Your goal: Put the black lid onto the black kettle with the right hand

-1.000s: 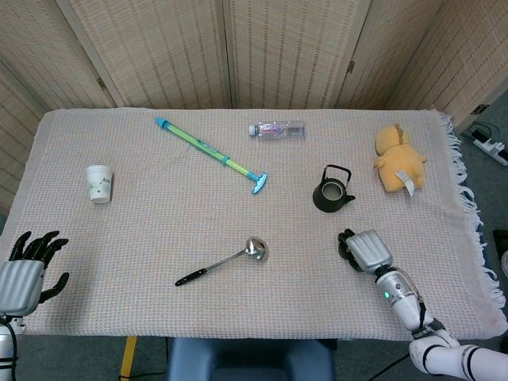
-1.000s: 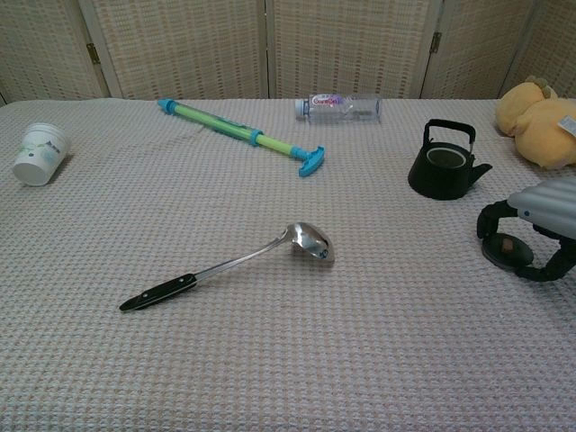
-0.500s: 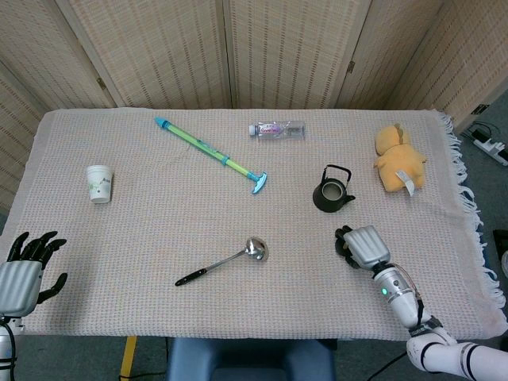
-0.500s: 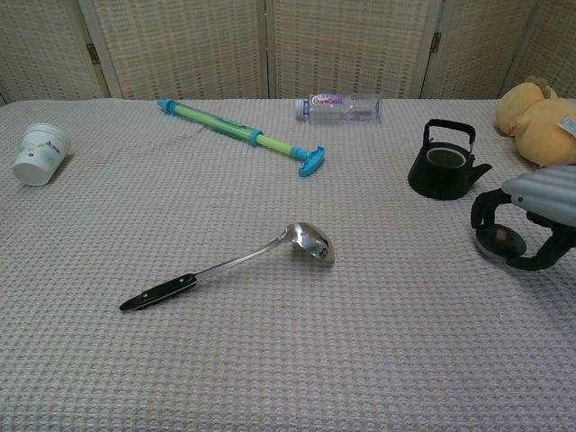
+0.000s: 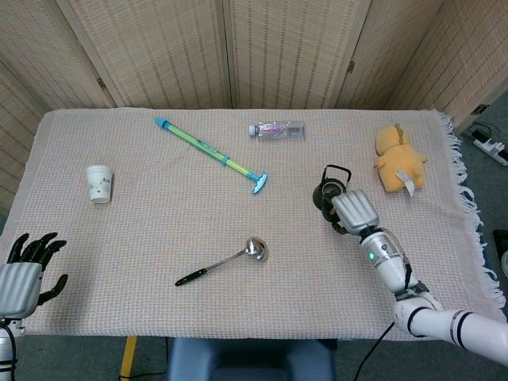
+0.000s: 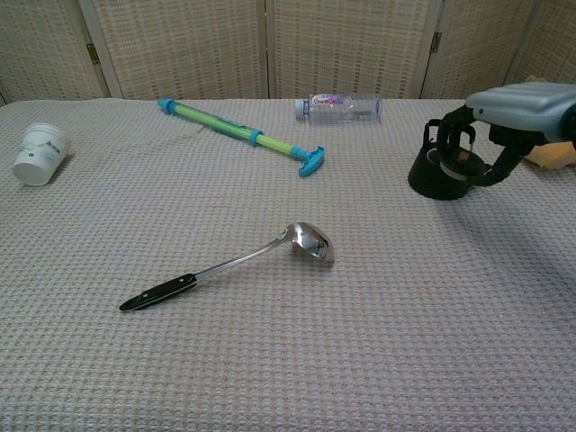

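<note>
The black kettle (image 6: 430, 177) stands on the right half of the table, its handle upright, partly covered by my right hand (image 6: 508, 115). That hand grips the black lid (image 6: 460, 162) in its curled fingers and holds it tilted, right over the kettle's opening; I cannot tell whether lid and kettle touch. In the head view the right hand (image 5: 354, 211) hides the lid and overlaps the near right side of the kettle (image 5: 325, 196). My left hand (image 5: 24, 272) rests at the table's near left corner, fingers apart and empty.
A steel ladle (image 6: 236, 262) lies mid-table. A green and blue water squirter (image 6: 243, 135) and a clear bottle (image 6: 341, 106) lie at the back. A paper cup (image 6: 40, 154) lies at the left and a yellow plush toy (image 5: 399, 159) sits right of the kettle.
My right hand lifted the lid off the cloth near the front right and carried it away and to the left, up to the kettle. The left hand stayed put.
</note>
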`<action>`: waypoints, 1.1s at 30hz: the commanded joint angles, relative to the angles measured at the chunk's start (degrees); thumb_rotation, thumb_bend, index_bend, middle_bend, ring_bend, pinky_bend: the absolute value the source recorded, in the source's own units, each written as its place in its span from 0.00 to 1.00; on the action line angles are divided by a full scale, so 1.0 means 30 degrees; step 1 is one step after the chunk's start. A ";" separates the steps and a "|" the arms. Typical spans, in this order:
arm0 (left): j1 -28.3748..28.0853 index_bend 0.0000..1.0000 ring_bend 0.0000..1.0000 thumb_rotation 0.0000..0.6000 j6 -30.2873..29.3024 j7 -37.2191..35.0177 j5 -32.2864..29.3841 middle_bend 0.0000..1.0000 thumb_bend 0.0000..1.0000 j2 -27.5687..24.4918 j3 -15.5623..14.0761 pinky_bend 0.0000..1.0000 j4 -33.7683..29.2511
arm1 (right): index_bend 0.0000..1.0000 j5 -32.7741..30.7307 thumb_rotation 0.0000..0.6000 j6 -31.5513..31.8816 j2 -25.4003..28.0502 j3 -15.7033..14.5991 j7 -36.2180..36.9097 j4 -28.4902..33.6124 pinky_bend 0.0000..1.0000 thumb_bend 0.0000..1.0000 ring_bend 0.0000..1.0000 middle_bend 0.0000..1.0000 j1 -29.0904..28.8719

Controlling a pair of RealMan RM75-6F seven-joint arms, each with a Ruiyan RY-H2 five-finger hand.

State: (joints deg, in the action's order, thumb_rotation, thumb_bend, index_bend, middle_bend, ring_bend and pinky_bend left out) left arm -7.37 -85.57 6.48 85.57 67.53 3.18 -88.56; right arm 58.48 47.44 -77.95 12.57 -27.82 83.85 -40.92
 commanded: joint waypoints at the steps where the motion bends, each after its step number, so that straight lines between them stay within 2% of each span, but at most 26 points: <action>1: 0.0044 0.22 0.18 1.00 -0.0074 -0.0001 0.0002 0.13 0.29 -0.0026 0.0013 0.06 -0.0033 | 0.47 -0.1048 1.00 -0.0653 -0.0538 0.0226 -0.0557 -0.1095 0.88 0.33 0.95 0.39 -0.0850; 11: 0.0113 0.22 0.18 1.00 0.0035 0.0038 -0.0240 0.13 0.29 0.0053 0.0043 0.06 0.0082 | 0.47 -0.2959 1.00 -0.1436 -0.1764 0.0182 -0.0711 -0.3958 0.88 0.33 0.95 0.38 -0.2228; 20: 0.0049 0.22 0.18 1.00 0.0207 0.0016 -0.0340 0.13 0.29 0.0165 0.0089 0.05 0.0234 | 0.47 -0.3935 1.00 -0.1632 -0.2160 0.0045 -0.0727 -0.5333 0.88 0.33 0.95 0.36 -0.2804; 33: 0.0067 0.22 0.18 1.00 0.0235 -0.0062 -0.0381 0.13 0.29 0.0230 0.0102 0.05 0.0360 | 0.29 -0.4644 1.00 -0.1858 -0.2151 -0.0380 -0.0742 -0.5652 0.88 0.33 0.94 0.24 -0.3277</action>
State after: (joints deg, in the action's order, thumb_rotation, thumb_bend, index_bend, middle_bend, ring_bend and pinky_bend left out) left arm -7.17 -84.87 6.29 84.42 68.22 3.48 -87.48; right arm 44.56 41.87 -84.46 11.48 -30.08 66.84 -50.73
